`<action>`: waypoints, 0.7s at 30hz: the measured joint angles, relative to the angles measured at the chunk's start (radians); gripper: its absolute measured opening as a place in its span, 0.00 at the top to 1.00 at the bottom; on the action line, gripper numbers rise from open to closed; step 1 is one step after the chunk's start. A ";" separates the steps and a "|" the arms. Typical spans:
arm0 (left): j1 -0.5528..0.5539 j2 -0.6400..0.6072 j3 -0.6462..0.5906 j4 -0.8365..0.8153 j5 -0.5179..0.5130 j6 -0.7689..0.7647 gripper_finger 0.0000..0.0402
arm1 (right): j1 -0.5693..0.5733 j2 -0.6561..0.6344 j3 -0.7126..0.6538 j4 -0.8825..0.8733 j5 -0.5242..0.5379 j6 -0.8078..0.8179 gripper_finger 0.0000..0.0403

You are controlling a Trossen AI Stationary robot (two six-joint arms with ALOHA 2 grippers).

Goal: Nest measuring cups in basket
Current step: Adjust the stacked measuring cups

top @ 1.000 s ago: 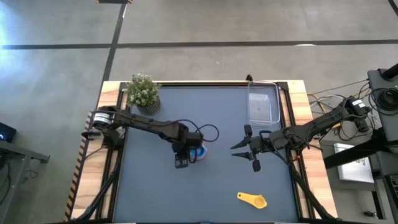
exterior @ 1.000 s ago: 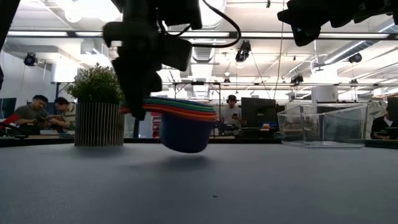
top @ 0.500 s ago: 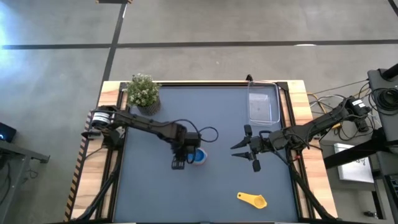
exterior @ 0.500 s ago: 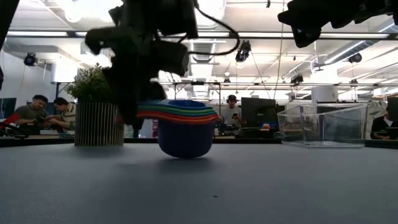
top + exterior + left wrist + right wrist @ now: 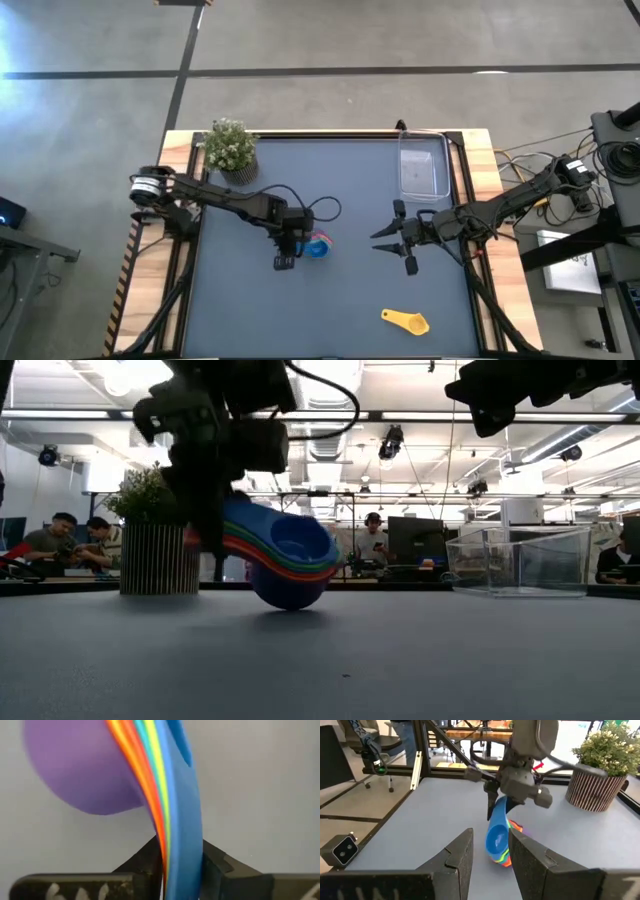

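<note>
A nested stack of measuring cups (image 5: 318,246), purple outermost and blue innermost, sits tilted at mid-table with my left gripper (image 5: 301,241) shut on its handles. The low view shows the stack (image 5: 288,565) with its mouths turned toward the table's right. One yellow measuring cup (image 5: 405,321) lies by itself near the front edge. The clear basket (image 5: 423,165) stands at the far right, seen also in the low view (image 5: 518,560). My right gripper (image 5: 388,240) hovers open to the right of the stack, nothing between its fingers. My left gripper pinches the bundled flat handles (image 5: 176,862) of the stack between its two fingers (image 5: 145,867), which lie across them. It comes from above, slanting down. The stack hangs tilted below the fingers, and its rounded purple underside (image 5: 285,600) seems to touch the table.
A small potted plant (image 5: 230,148) stands at the far left corner. Open tabletop lies between the stack and the basket, under my right arm (image 5: 500,208). People sit at desks beyond the table's far side.
My left gripper has sunk a little and tipped over. The stack, level and just above the table a second ago, has come down onto its rounded underside and then tilted, its mouths turning toward the table's right while the handles rose.
</note>
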 joint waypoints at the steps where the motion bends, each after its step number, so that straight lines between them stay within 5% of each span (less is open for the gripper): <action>1: 0.000 -0.008 0.003 0.000 -0.001 0.000 0.83 | 0.000 0.000 0.000 0.000 0.001 0.000 0.72; 14: 0.000 -0.039 0.036 -0.001 -0.080 0.008 0.74 | 0.000 0.000 0.000 -0.006 0.001 0.009 0.72; 21: 0.000 -0.002 0.032 -0.028 -0.078 0.000 0.84 | 0.000 0.000 0.000 -0.006 0.001 0.009 0.72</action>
